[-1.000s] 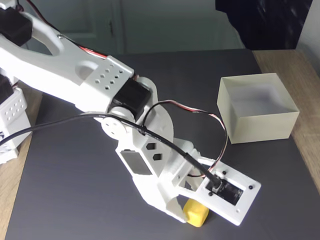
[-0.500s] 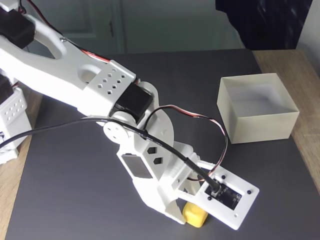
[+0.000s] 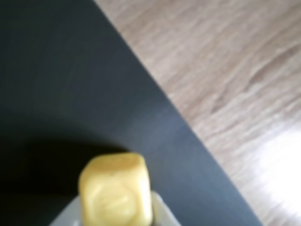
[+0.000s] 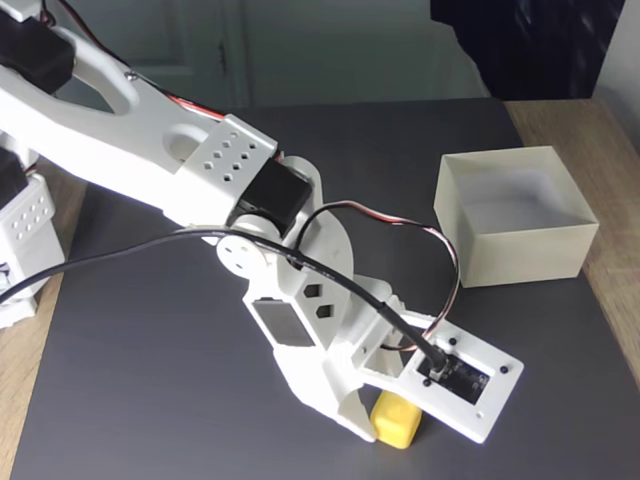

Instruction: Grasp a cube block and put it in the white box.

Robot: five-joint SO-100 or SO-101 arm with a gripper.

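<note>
**Cube at the fingertips, box well across the mat**

Your gripper [image 4: 385,425] sits low at the near edge of the dark mat [image 4: 150,380], with the cube block [image 4: 395,420] peeking out from under the white wrist plate in the fixed view. In the wrist view the cube block [image 3: 115,193] fills the bottom of the picture, a pale finger [image 3: 162,214] showing just beside its right face and another pale edge at its lower left. The fingers look closed against the cube's sides — yet the picture is blurred and cut off at the bottom, so you cannot be sure how much of each face they hold, or whether the cube is lifted off the mat or resting on it.

The white box [image 4: 515,255] stands well apart, toward the far right of the mat near the wooden table [image 4: 625,300], open side up.

What could go wrong from here, as a judgement: the cube's rounded edges and smooth faces give the fingers little to bite on, and it appears to sit near the tips. Lift or swing quickly and it may twist or squirt out, landing on the mat or rolling toward the mat's edge, which the wrist view shows close by. A low carry risks knocking the box's thin near wall and shoving the box aside. The black cable [image 4: 330,280] looping over the arm could also tug as you reach across.
</note>
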